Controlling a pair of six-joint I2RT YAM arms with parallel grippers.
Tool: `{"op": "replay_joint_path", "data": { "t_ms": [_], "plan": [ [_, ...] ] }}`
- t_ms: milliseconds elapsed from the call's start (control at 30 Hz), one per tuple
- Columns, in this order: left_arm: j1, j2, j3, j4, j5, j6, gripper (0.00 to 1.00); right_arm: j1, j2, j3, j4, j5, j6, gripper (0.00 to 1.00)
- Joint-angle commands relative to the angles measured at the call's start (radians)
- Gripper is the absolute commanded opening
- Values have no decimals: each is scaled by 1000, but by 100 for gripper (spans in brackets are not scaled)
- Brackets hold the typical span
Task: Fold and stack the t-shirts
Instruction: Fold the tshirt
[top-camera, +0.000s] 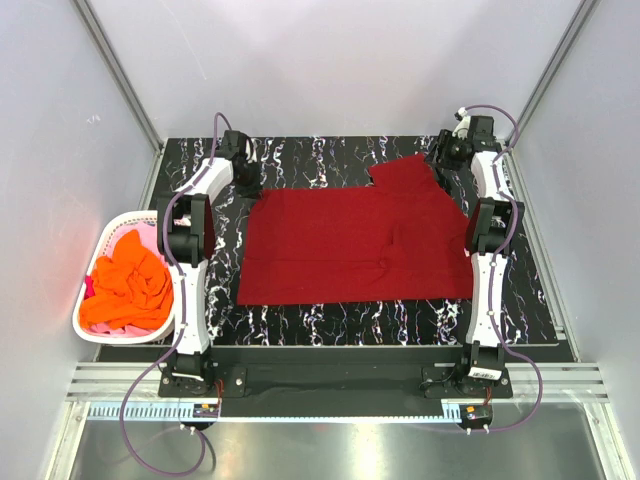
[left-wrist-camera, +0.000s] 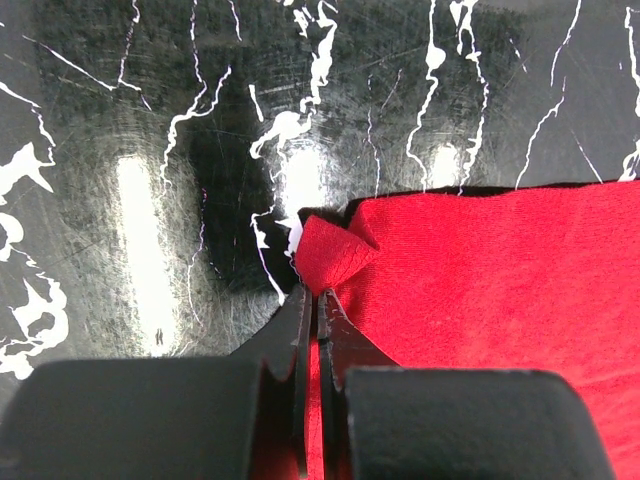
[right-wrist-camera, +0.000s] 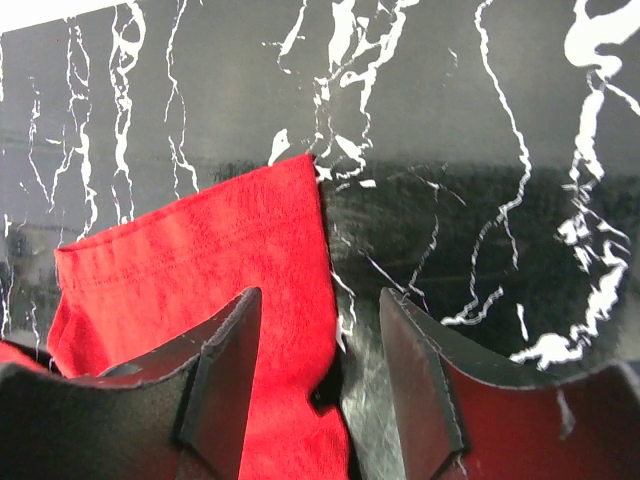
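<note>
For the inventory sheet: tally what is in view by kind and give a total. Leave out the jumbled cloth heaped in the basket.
red t-shirt: 1
white basket: 1
robot arms: 2, the left arm and the right arm
Total: 4
</note>
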Motion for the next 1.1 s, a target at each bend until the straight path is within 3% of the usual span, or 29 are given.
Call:
{"op": "replay_joint_path", "data": {
  "t_ms": [0, 100, 200, 267, 400, 500, 633, 667, 800, 1067],
  "plan": [
    [4, -17, 48, 1, 29, -10, 0, -4, -120, -22, -14, -10, -22, 59],
    [3, -27, 46, 1, 23, -7, 1, -4, -125, -24, -12, -38, -21, 58],
    [4, -27, 46, 1, 26, -9, 13, -4, -108, -32, -14, -58, -12, 57],
    [4, -23, 45, 1, 29, -9, 13, -3, -97, -42, -14, -79, -2, 56],
    [3, -17, 41, 1, 29, -4, 0, -3, -82, -58, -31, -79, -2, 54],
    [3, -13, 40, 1, 28, 3, 0, -3, -88, -73, -42, -78, -13, 54],
    [4, -25, 42, 3, 31, -10, 0, -3, -91, -62, -42, -130, -13, 37],
    [4, -30, 40, 0, 29, -12, 0, -3, -92, -62, -40, -141, -10, 25],
    [3, -59, 32, 1, 29, -19, 0, -3, -134, -99, -39, -124, 11, 1],
    [3, -161, -55, 3, -18, -21, 0, -4, -296, -214, -23, -6, 31, 0]
  ]
}}
